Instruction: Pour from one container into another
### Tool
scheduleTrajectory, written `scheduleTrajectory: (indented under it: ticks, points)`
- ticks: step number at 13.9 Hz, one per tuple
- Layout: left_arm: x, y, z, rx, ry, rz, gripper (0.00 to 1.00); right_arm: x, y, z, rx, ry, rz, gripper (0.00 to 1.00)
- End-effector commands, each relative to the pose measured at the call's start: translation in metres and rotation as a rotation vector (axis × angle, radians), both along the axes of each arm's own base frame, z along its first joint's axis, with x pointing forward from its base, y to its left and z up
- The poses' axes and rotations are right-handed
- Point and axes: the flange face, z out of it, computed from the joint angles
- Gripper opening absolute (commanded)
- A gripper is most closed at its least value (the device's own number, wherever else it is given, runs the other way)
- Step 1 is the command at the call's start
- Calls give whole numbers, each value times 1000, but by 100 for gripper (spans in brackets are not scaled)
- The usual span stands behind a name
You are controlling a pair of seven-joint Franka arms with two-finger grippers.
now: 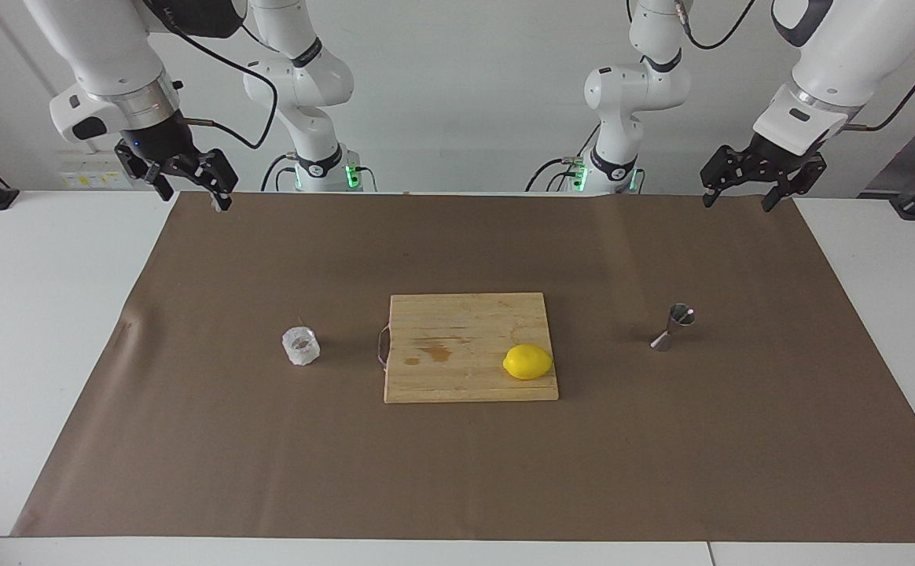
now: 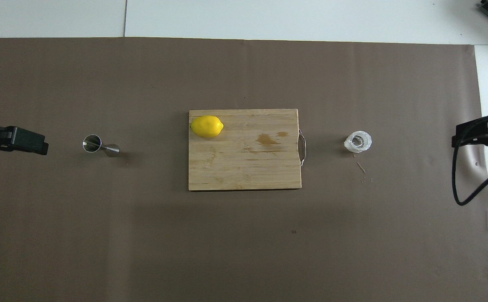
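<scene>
Standing upright on the brown paper, the glass cup [image 1: 301, 347] sits toward the right arm's end of the desk [image 1: 1, 330], well apart from and below the right gripper [image 1: 190, 189], whose fingers [image 1: 224, 200] hang released and empty over the paper's right-hand side. The steel jigger [image 1: 673, 327] stands alone toward the left arm's end, likewise well clear of the left gripper [image 1: 740, 195], its fingers spread and holding nothing. Both arms wait. Between the two vessels lies a wooden cutting board [image 1: 457, 330] with a lemon [image 1: 527, 362] on it at the end toward the jigger. Risks, as judged from here: the cup is squat and faceted, so fingers closing off-centre could skid on a facet and tip it; whether it holds liquid cannot be told. The jigger is narrow-waisted and small-footed; any nudge from a descending finger would likely topple it. Its mouth is small, so a pour from a wider cup rim could easily overshoot onto the paper. Carrying the cup across means passing over board and lemon; a low path could clip the lemon and roll it. Faint specks on the paper near the cup [image 2: 361, 167] may be moisture.
</scene>
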Motion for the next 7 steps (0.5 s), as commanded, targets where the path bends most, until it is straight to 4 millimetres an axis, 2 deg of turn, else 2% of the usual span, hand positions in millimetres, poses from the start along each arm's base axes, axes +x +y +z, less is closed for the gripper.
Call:
scheduleTrajectory:
  ticks: [1, 5, 7]
  points:
    - [-6, 3, 1, -11, -3, -15, 100, -3, -1, -1, 21, 2, 14, 100]
    - [-9, -4, 0, -7, 13, -17, 100, -3, -1, -1, 21, 2, 14, 100]
    - [-9, -2, 1, -6, 12, -16, 100, -3, -1, -1, 21, 2, 14, 100]
